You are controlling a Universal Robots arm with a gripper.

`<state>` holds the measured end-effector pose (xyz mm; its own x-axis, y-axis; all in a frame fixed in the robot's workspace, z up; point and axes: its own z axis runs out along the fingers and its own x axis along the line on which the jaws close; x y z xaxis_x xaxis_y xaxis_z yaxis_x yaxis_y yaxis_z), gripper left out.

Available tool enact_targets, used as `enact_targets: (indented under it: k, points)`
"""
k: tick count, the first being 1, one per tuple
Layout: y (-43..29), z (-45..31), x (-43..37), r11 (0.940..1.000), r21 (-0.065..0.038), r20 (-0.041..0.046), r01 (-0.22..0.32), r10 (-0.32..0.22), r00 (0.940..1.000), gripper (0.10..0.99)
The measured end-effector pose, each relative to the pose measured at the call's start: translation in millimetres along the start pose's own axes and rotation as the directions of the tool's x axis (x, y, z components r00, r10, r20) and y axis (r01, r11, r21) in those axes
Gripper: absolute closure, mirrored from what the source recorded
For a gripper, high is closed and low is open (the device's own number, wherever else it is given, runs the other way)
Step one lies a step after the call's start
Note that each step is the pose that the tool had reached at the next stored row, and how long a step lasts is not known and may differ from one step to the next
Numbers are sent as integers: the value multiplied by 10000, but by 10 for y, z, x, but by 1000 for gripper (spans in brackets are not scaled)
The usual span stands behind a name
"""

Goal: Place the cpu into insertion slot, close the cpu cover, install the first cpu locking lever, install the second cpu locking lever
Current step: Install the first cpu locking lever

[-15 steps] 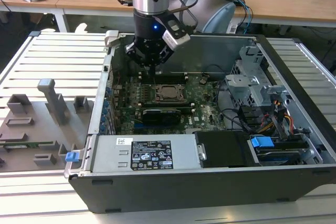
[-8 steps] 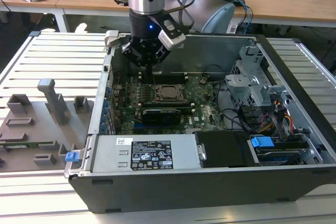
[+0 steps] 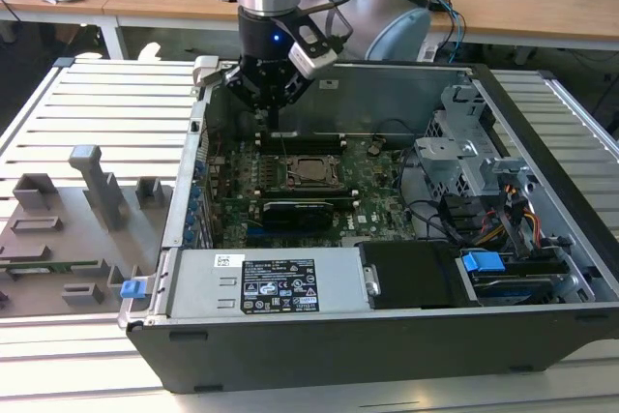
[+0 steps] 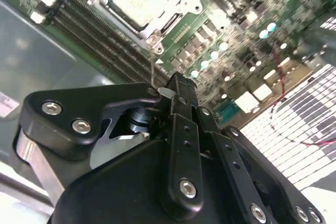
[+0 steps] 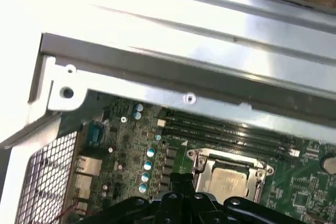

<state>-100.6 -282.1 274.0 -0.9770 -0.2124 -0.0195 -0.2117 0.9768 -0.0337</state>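
Silver-grey cpu (image 3: 311, 169) sat flat in the insertion slot (image 3: 289, 171), about mid-board on the green motherboard (image 3: 377, 176). It lay just inboard of the long black memory slots (image 3: 302, 139) that ran along the board's far edge by the case wall (image 3: 387, 94). Bright cpu cover (image 4: 176, 15) lay down around the chip as a frame, its cut-out centre showing the metal top. It looked flat in both wrist views.

Arm's gripper (image 3: 274, 127) hung above the board's far edge, over the memory slots and close to the case wall. Its fingers (image 4: 178, 114) were drawn together, no gap visible at the tips, nothing broad between them. In the second wrist view a thin wire-like rod (image 4: 153, 65) rose from the socket corner nearest the tool to just beside the tips. Could not tell whether it was pinched or merely alongside. Judged it a locking lever standing unlatched.

Key relation: the socket lay from the tool toward the board's middle and a little to the exterior view's right, with the memory slots between. The rod's long axis ran roughly from that near socket corner toward the fingertips, across the memory slots rather than along them. Judged chip placement and cover closing done, lever work in hand.
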Motion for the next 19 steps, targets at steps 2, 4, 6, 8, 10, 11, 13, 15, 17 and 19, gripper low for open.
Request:
enact_targets:
  k: [2, 4, 6, 8, 10, 11, 13, 15, 17, 19]
  points:
    - [31, 5, -6, 10000, 0, -1, 0, 0, 10000, 980]
    - [57, 19, -12, 9999, 3, -4, -160, 160, 9999, 980]
    - [57, 26, -12, 9988, 10, -17, -485, 485, 9988, 980]
    - [58, 45, -11, 9944, 23, -35, -1055, 1056, 9944, 980]
    - [59, 57, -11, 9914, 26, -45, -1310, 1310, 9914, 980]
    - [59, 70, -11, 9888, 22, -57, -1495, 1495, 9887, 980]
    - [59, 78, -10, 9858, -13, -63, -1680, 1680, 9858, 980]
    - [60, 84, -10, 9791, -204, -68, -2023, 2022, 9793, 980]
    - [51, 94, -10, 9772, -368, -68, -2089, 2088, 9779, 980]
    - [48, 108, -26, 9772, -375, -73, -2091, 2090, 9779, 980]
